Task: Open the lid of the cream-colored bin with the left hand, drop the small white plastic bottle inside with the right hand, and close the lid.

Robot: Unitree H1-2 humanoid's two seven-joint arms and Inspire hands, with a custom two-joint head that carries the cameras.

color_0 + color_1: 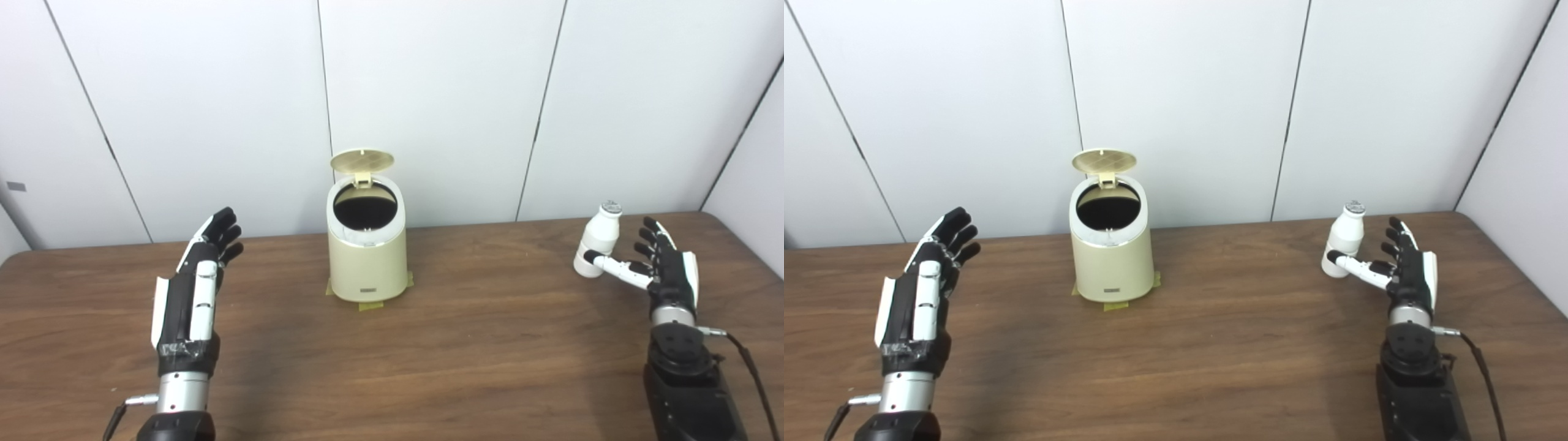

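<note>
While the bin (367, 248) stands mid-surface with its lid (362, 160) raised, the left hand (196, 282) hovers empty, fingers spread; the right hand (664, 269), fingers apart, thumb touching the upright bottle (597, 239).

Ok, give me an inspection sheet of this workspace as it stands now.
Surface: brown wooden table, bare between the things.
Job's things: cream bin on tape patches, lid up; white bottle upright at right.
Clutter: nothing seen.
Hands: left hand open, apart from the bin; right hand open, thumb at the bottle, not closed round it.
Cables: black cable at right wrist.
Surroundings: white wall panels.
</note>
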